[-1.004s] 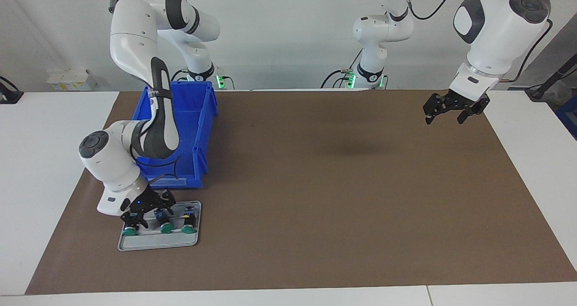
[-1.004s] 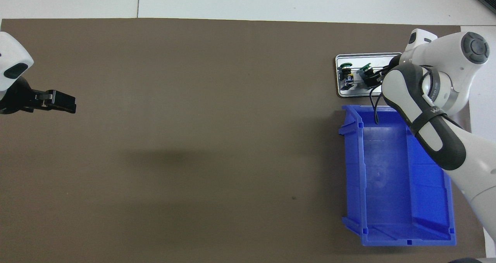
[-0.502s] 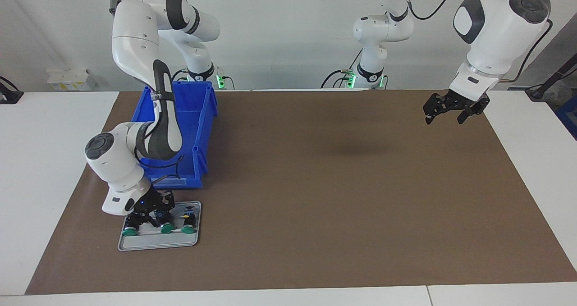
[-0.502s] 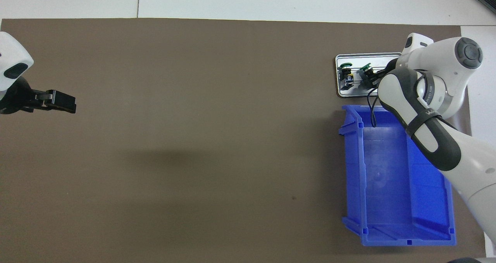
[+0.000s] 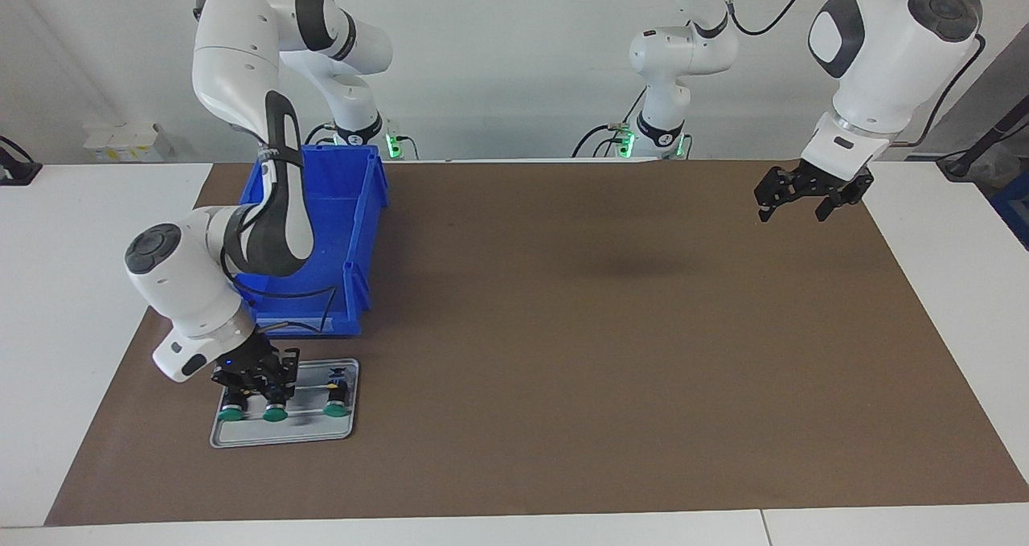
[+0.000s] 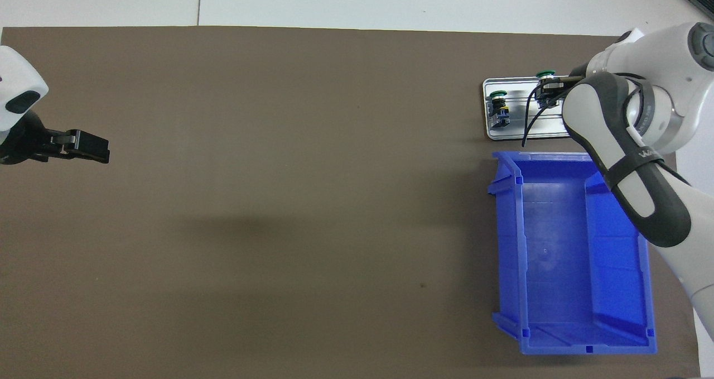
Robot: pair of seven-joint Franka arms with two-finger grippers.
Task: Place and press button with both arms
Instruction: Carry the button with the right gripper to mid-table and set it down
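Note:
A silver tray (image 5: 281, 437) lies on the brown mat at the right arm's end, farther from the robots than the blue bin. My right gripper (image 5: 269, 392) is low over the tray and shut on the button (image 5: 276, 412), the middle of three green-capped ones. In the overhead view the right gripper (image 6: 549, 84) holds the button (image 6: 545, 74) at the tray's (image 6: 519, 131) edge farthest from the robots. Two identical buttons (image 5: 231, 414) (image 5: 336, 408) lie on the tray beside it. My left gripper (image 5: 792, 207) (image 6: 95, 147) waits open and empty, raised over the mat at the left arm's end.
A large blue bin (image 5: 354, 208) (image 6: 558, 256) stands empty on the mat, just nearer to the robots than the tray. The right arm's elbow hangs over the bin. The brown mat (image 5: 603, 353) covers the middle of the table.
My right gripper closed on the middle button and shifted it toward the right arm's end, away from the robots. The right wrist swung outward. The left arm has not moved.

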